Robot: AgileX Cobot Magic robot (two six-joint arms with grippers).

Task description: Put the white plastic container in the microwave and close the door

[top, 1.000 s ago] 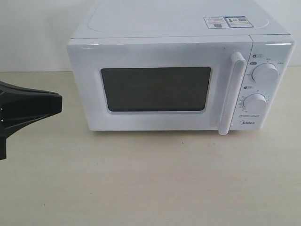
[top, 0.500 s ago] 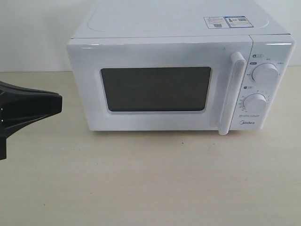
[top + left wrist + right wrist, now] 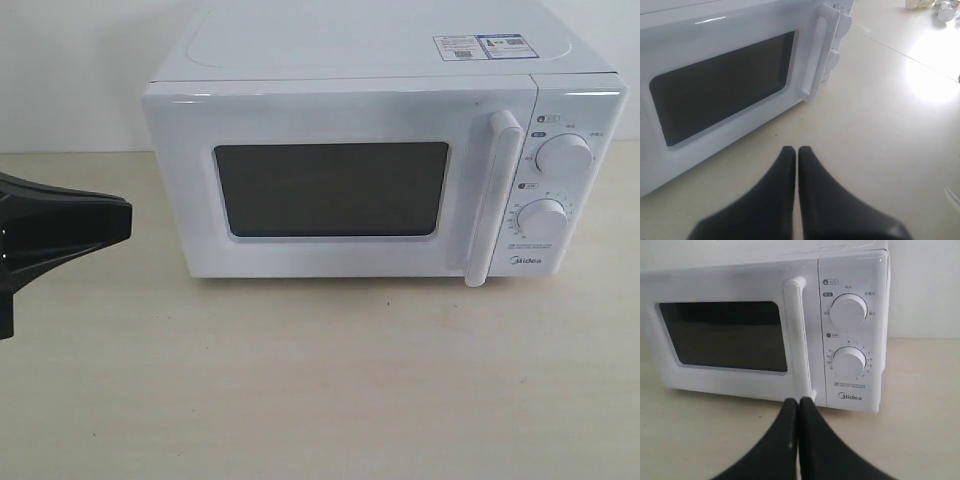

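The white microwave [image 3: 385,160] stands at the back of the pale table, its door [image 3: 330,190] closed, with the dark window and the tall bar handle [image 3: 495,200] facing forward. My left gripper [image 3: 128,222] hovers left of the microwave, shut and empty; in the left wrist view its tips [image 3: 797,150] point toward the door [image 3: 720,85] across bare tabletop. My right gripper [image 3: 798,402] is shut with nothing in it and aims at the foot of the handle [image 3: 797,340]; it does not show in the exterior view. The white plastic container is out of view.
Two round dials [image 3: 563,156] [image 3: 543,218] sit on the microwave's right panel, with stickers [image 3: 480,46] on top. A white wall stands behind. Small objects [image 3: 927,5] lie on the far table in the left wrist view.
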